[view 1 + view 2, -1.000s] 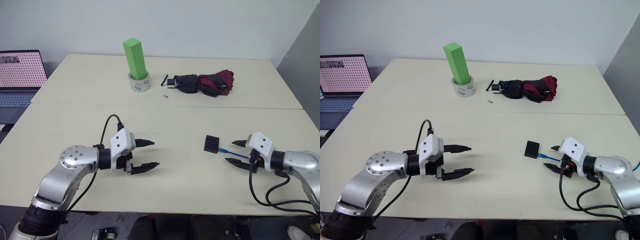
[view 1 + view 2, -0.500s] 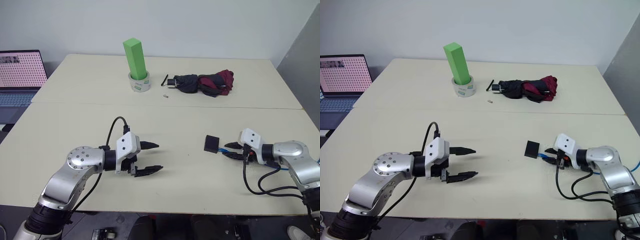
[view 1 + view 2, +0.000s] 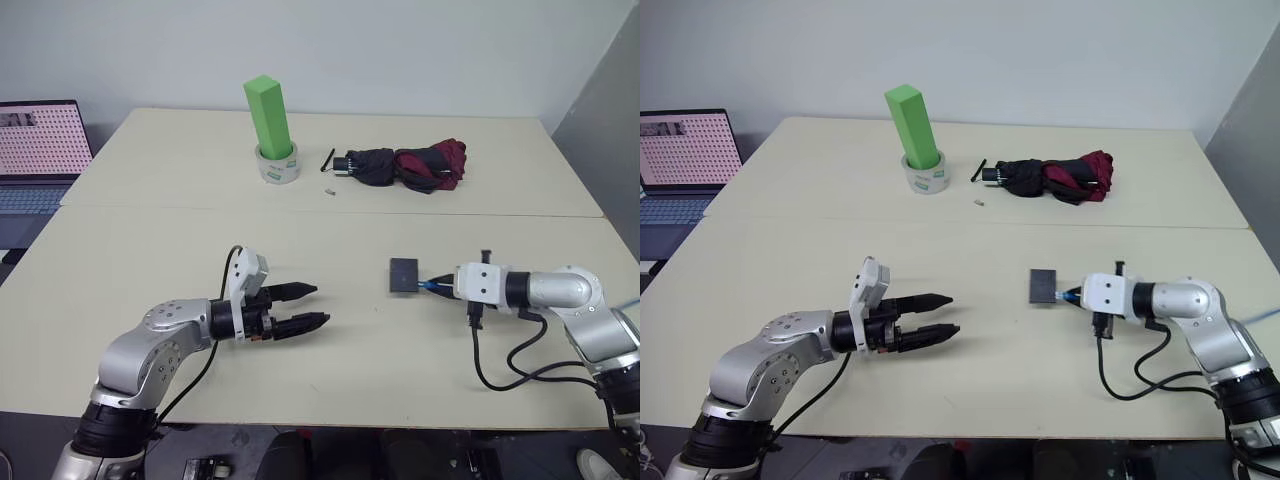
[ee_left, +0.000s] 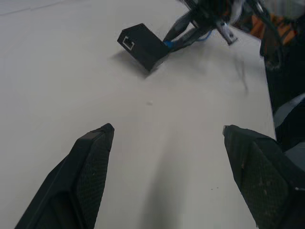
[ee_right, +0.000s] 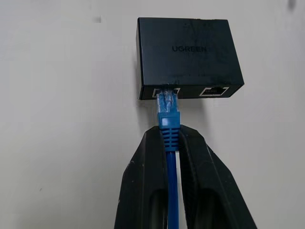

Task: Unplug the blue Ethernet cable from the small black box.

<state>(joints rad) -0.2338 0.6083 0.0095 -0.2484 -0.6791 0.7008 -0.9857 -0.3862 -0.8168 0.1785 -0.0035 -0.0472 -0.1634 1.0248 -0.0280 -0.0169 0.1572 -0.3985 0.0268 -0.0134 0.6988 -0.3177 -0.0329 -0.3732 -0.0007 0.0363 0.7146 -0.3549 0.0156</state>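
Blue Ethernet cable (image 5: 167,125) still plugged into small black box (image 5: 187,56) on table (image 3: 330,230); right gripper (image 5: 170,143) clamped on cable behind plug, left gripper (image 3: 308,307) spread wide, holding nothing

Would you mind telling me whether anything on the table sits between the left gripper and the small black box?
Nothing visible does. Bare table lies between the open left gripper and the small black box. The right gripper is shut on the blue Ethernet cable at the box's far side.
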